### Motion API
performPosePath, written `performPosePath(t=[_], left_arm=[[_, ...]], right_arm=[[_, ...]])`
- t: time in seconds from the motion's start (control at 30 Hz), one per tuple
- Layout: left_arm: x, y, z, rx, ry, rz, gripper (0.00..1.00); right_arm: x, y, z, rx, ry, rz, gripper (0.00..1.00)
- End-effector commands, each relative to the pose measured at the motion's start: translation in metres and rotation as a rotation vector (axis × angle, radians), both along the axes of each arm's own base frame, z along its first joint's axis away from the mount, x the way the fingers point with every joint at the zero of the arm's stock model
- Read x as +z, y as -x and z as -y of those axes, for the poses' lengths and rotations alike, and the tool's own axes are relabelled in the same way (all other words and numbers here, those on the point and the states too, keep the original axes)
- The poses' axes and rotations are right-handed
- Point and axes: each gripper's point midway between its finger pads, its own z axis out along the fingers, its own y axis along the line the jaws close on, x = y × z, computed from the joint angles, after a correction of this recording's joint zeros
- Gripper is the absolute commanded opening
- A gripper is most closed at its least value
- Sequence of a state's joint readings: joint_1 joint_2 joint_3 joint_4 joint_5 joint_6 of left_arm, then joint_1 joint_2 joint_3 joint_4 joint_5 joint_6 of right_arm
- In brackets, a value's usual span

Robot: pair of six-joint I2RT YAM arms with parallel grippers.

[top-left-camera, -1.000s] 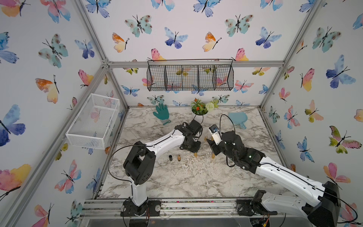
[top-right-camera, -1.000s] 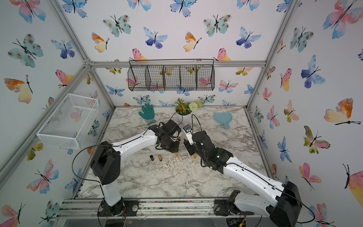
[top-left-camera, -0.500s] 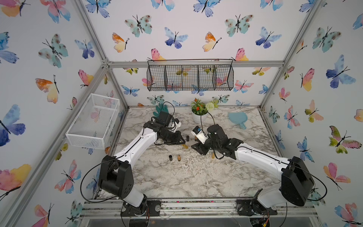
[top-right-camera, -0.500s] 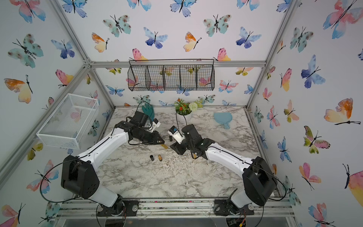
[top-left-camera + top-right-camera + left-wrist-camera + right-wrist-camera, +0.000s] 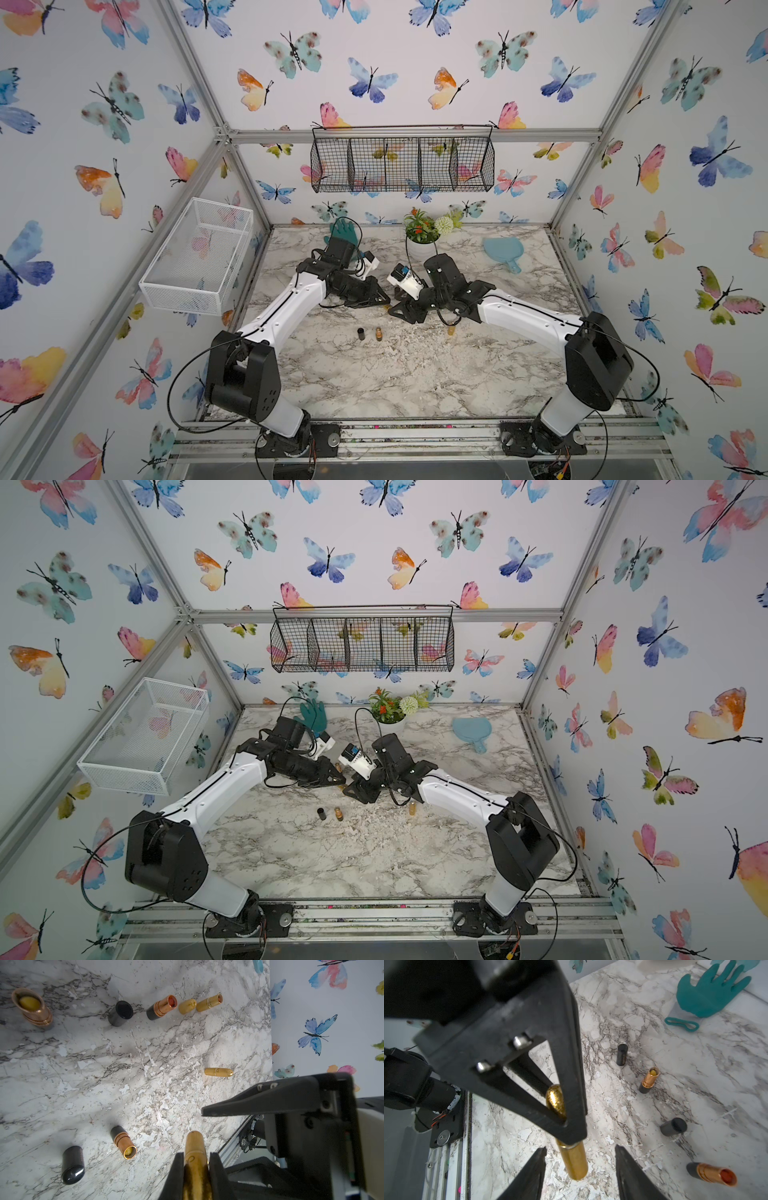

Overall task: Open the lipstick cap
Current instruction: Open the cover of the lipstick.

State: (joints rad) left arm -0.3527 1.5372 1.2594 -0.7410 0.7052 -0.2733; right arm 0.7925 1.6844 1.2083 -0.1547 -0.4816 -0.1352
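Observation:
A gold lipstick (image 5: 195,1147) is clamped between the fingers of my left gripper (image 5: 196,1156), which is shut on it. In the right wrist view the same gold lipstick (image 5: 574,1162) sticks out past the left finger (image 5: 550,1084). Its free end lies between the spread fingers of my right gripper (image 5: 580,1153), with a gap on each side. In both top views the left gripper (image 5: 380,300) and the right gripper (image 5: 397,313) meet tip to tip above the table's middle. A glimpse of the gold lipstick (image 5: 341,786) shows between them.
On the marble table (image 5: 415,374) stand a black cap (image 5: 360,333), an open lipstick (image 5: 378,334) and a gold lipstick (image 5: 451,330). More caps and lipsticks lie nearby, such as a copper one (image 5: 712,1174). A teal glove (image 5: 345,235), plant pot (image 5: 419,249) and blue paddle (image 5: 503,251) line the back.
Both arms have turned and shifted a short way over the table. The grippers now point at each other tip to tip, with the right fingers either side of the held lipstick.

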Motion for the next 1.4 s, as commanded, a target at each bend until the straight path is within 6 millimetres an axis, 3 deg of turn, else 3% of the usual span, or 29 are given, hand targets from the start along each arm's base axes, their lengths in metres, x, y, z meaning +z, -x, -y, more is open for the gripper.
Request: performPosePath(t=[0.0,0.33,0.5,0.6,0.73,1.03,1.27,1.37], left_arm=[[0.015,0.001,0.002,-0.02,0.044,0.03,0.0],[0.012,0.007,0.007,-0.05,0.078,0.001,0.0],[0.01,0.011,0.009,-0.069,0.096,-0.013,0.0],[0.01,0.01,0.008,-0.067,0.091,-0.009,0.0],[0.012,0.004,0.002,-0.048,0.098,-0.005,0.0],[0.016,-0.022,-0.036,0.088,0.111,0.002,0.0],[0.011,-0.029,-0.036,0.103,0.096,0.005,0.0],[0.012,-0.031,-0.032,0.095,0.085,0.013,0.0]], right_arm=[[-0.007,0.011,-0.003,0.061,0.012,-0.05,0.53],[-0.004,0.008,-0.005,0.055,-0.011,-0.022,0.33],[-0.006,0.004,0.002,0.025,0.014,0.009,0.1],[-0.012,0.003,0.009,0.001,0.053,0.012,0.04],[-0.022,0.004,0.023,-0.038,0.115,0.017,0.02],[-0.045,0.014,0.059,-0.097,0.246,0.023,0.02],[-0.056,0.016,0.078,-0.153,0.312,0.021,0.02],[-0.051,0.013,0.083,-0.19,0.31,0.037,0.02]])
